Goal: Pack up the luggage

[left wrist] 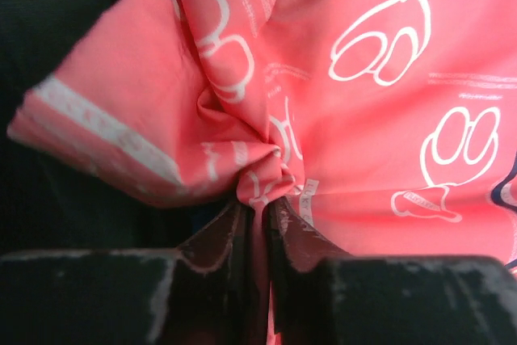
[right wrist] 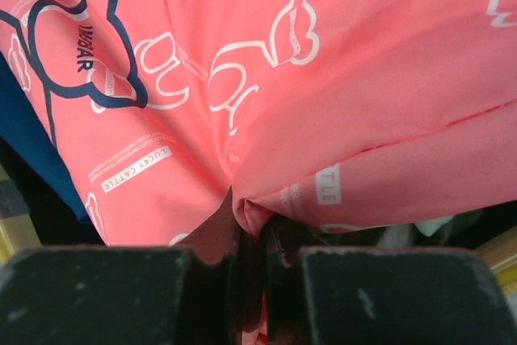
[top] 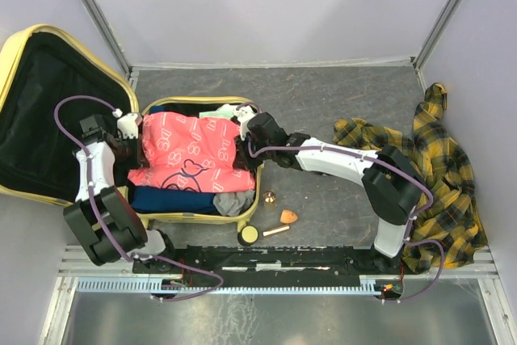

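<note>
So the luggage [top: 36,111] sits open at the left of the top view, on the counter [top: 323,94]. A pink cloth [top: 194,151] is spread over its base. The left claw [left wrist: 258,206] is clenched on one bunched edge, the right claw [right wrist: 254,228] on the opposite one.

My left arm [top: 97,175] folds at the elbow and reaches away from its base. My left gripper [left wrist: 260,202] has its fingers pressed together on a bunched fold of the pink printed garment [left wrist: 371,119]. My right arm [top: 331,157] stretches out to the left, nearly level. My right gripper [right wrist: 254,222] pinches another fold of that garment, fingers almost touching.
</note>
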Motion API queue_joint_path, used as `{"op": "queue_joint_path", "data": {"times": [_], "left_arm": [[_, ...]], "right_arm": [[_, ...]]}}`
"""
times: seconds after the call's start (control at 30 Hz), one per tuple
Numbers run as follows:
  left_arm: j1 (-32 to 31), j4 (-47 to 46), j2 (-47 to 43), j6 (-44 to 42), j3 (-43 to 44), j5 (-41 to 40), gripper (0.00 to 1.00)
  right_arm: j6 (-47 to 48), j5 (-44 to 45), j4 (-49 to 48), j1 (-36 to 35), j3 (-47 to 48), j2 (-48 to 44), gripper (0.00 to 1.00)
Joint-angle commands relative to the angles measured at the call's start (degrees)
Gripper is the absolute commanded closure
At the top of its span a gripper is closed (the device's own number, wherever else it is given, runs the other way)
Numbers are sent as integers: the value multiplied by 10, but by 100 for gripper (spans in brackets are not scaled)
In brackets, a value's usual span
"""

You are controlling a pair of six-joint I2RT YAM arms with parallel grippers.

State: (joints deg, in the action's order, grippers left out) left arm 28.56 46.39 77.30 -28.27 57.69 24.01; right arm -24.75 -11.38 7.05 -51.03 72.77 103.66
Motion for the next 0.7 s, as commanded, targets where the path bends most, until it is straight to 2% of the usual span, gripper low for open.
{"op": "queue_joint_path", "data": {"times": [0.0, 0.07, 0.1, 0.23, 0.33, 0.43, 0.57, 0.67], "left_arm": [[7, 19, 33, -24, 16, 13, 71], [11, 24, 25, -28, 38, 5, 55], [12, 23, 18, -27, 50, 2, 49], [14, 39, 11, -31, 123, 5, 30], [13, 88, 30, -57, 202, 25, 14], [13, 140, 51, -90, 274, 47, 10], [10, 199, 71, -138, 345, 114, 0], [-3, 238, 87, -158, 369, 156, 1]], "right_arm": [[37, 52, 56, 19, 30, 2, 71], [50, 47, 66, 20, 34, -10, 39], [54, 46, 69, 20, 37, -19, 29], [79, 37, 95, 24, 60, -54, 14], [116, 17, 105, 42, 65, -80, 5], [159, -38, 114, 68, 68, -99, 0], [226, -136, 138, 91, 66, -125, 1], [275, -167, 141, 99, 30, -161, 1]]}}
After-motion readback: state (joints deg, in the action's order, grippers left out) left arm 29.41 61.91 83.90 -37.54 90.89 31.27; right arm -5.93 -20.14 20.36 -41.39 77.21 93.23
